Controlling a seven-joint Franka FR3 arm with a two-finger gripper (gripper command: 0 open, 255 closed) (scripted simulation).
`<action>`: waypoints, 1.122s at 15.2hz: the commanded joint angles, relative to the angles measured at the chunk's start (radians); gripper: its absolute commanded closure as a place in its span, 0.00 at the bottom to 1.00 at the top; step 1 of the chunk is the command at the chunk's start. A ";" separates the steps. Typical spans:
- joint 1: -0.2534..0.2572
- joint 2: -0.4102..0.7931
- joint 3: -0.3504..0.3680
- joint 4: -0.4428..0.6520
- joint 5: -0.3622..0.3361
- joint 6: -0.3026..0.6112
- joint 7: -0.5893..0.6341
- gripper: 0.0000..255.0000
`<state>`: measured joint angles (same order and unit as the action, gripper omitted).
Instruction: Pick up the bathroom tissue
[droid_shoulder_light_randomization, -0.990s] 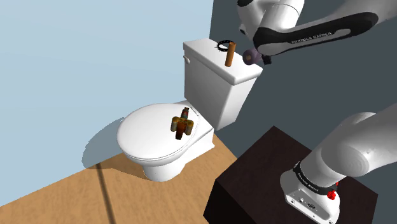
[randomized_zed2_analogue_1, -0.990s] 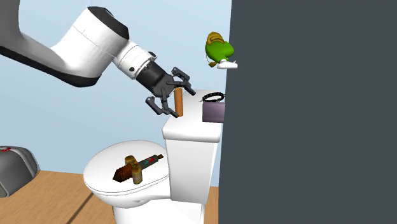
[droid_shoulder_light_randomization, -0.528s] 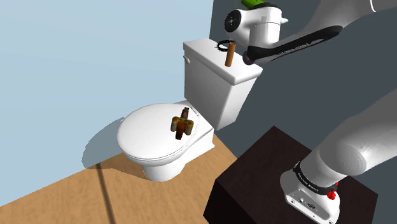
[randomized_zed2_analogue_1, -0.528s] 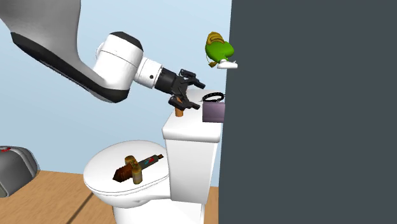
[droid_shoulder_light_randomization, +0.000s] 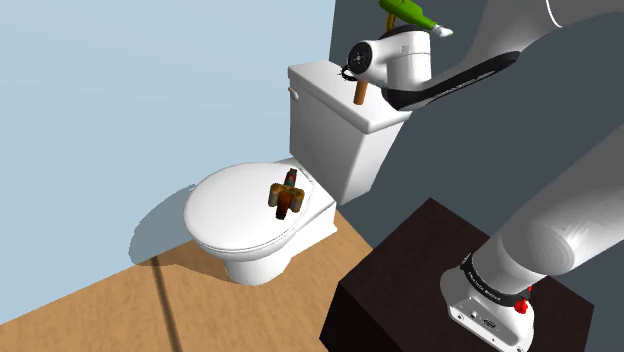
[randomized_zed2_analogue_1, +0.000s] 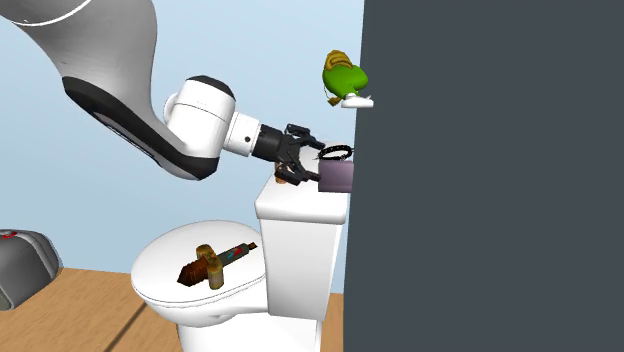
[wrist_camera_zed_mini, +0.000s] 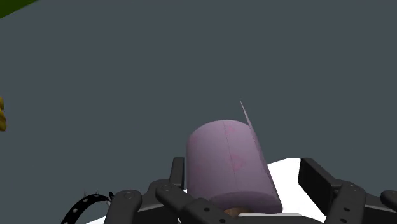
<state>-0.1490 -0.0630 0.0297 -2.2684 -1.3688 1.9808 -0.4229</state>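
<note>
Wrist view: the lilac tissue roll (wrist_camera_zed_mini: 232, 167) lies straight ahead of the gripper (randomized_zed2_analogue_1: 308, 168), between its spread fingers, which seem not to touch it.

Matt, smooth mauve tissue roll (wrist_camera_zed_mini: 230, 165); smooth, plain white toilet (droid_shoulder_light_randomization: 335, 140); wood-grain plank floor (droid_shoulder_light_randomization: 120, 310)
</note>
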 joint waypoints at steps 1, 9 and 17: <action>-0.001 0.014 0.000 -0.005 -0.009 0.004 0.020 0.00; 0.000 0.009 0.000 -0.005 -0.007 0.003 0.015 1.00; 0.001 -0.023 0.000 0.014 0.016 -0.008 -0.040 1.00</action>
<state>-0.1477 -0.0755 0.0304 -2.2528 -1.3560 1.9737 -0.4522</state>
